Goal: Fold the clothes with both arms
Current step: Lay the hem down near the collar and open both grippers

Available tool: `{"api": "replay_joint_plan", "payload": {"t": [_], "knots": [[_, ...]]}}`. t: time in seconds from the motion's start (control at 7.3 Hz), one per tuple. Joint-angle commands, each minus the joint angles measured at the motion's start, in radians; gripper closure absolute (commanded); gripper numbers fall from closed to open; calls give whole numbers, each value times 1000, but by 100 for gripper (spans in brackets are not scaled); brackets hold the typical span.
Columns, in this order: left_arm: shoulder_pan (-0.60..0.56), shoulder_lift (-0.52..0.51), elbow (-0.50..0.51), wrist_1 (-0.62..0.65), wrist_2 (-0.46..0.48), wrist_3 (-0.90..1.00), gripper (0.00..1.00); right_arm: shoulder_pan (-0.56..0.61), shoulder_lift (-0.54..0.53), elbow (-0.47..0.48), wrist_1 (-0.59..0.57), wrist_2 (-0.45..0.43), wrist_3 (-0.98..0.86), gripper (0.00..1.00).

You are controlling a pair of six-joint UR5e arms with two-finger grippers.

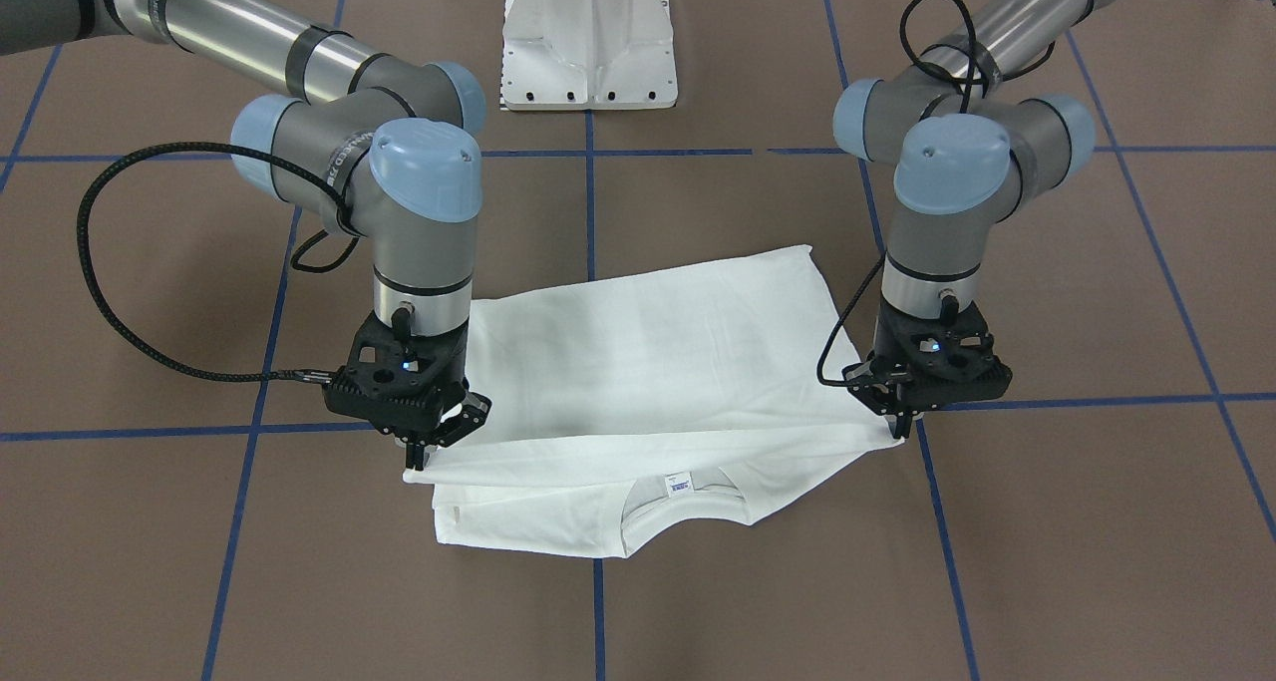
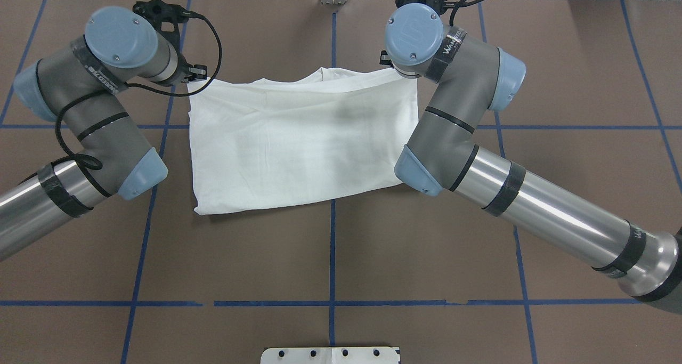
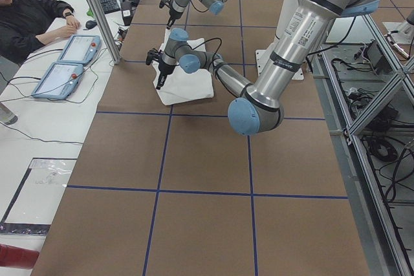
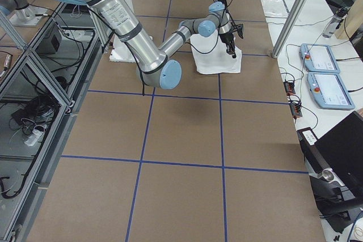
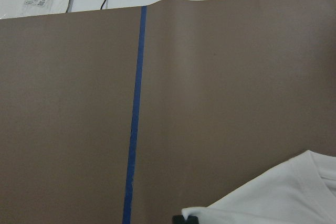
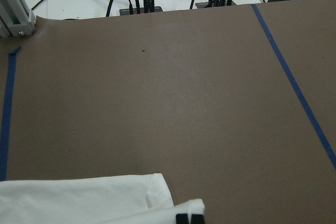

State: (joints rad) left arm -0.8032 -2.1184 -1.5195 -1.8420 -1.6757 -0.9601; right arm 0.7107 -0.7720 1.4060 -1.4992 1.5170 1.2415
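The clothes are one white T-shirt [image 1: 648,352] lying folded on the brown table, its neckline and small label [image 1: 679,483] on the side far from the robot. A top layer is drawn over the body toward the neckline. My left gripper [image 1: 902,428] is shut on that layer's corner at one end. At the opposite end my right gripper [image 1: 417,459] pinches the other corner. From overhead the T-shirt [image 2: 298,140] is a wide rectangle between both wrists. White fabric [image 5: 273,203] shows in the left wrist view, and fabric [image 6: 79,200] in the right wrist view, each beside a fingertip.
The white pedestal base [image 1: 590,43] stands on the robot's side of the table. Blue tape lines [image 2: 332,247] cross the brown surface. A person [image 3: 26,21] sits at a side desk with teach pendants [image 3: 65,63]. Cables [image 6: 131,1] lie beyond the table's far edge.
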Motion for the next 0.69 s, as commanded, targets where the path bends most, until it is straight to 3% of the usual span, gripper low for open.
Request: {"api": "replay_joint_plan", "payload": {"t": [0.0, 0.41, 0.55], "knots": [[65, 11, 57, -71, 1, -2, 100, -13, 5, -22, 11, 0, -4, 100], [78, 14, 55, -74, -1, 3, 100, -23, 5, -22, 11, 0, -4, 100], [78, 14, 52, -72, -1, 3, 88, -30, 0, -24, 11, -3, -5, 27]]}}
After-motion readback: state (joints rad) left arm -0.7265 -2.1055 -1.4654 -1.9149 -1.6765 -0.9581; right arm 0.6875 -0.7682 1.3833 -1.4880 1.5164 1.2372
